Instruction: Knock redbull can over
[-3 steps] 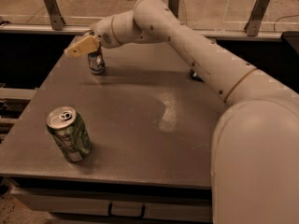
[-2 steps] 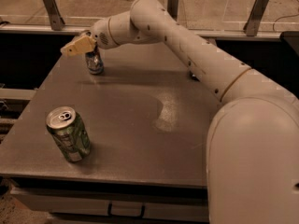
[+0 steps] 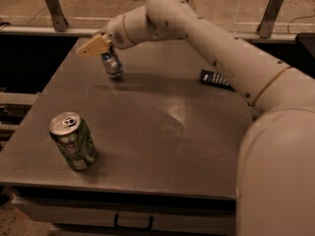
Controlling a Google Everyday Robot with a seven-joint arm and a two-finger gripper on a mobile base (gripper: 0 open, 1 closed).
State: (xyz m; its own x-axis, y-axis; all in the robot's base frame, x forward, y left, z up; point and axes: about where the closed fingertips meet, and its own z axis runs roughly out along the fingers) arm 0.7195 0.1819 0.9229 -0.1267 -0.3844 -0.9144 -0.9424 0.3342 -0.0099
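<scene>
The redbull can (image 3: 112, 64), slim and blue-and-silver, stands at the far left of the grey table (image 3: 162, 132). It leans, with its top towards the left under the gripper. My gripper (image 3: 90, 47), tan and wedge-shaped, is just above and to the left of the can's top, touching or nearly touching it. The white arm (image 3: 206, 38) reaches in from the right, across the back of the table.
A wider green can (image 3: 73, 141) with a silver top stands at the near left of the table. A small dark flat object (image 3: 214, 78) lies at the back right, beside the arm. The table's front edge carries a drawer handle (image 3: 134, 222).
The gripper and wrist have shifted a little to the right. The redbull can, upright before, now leans and sits slightly further right.
</scene>
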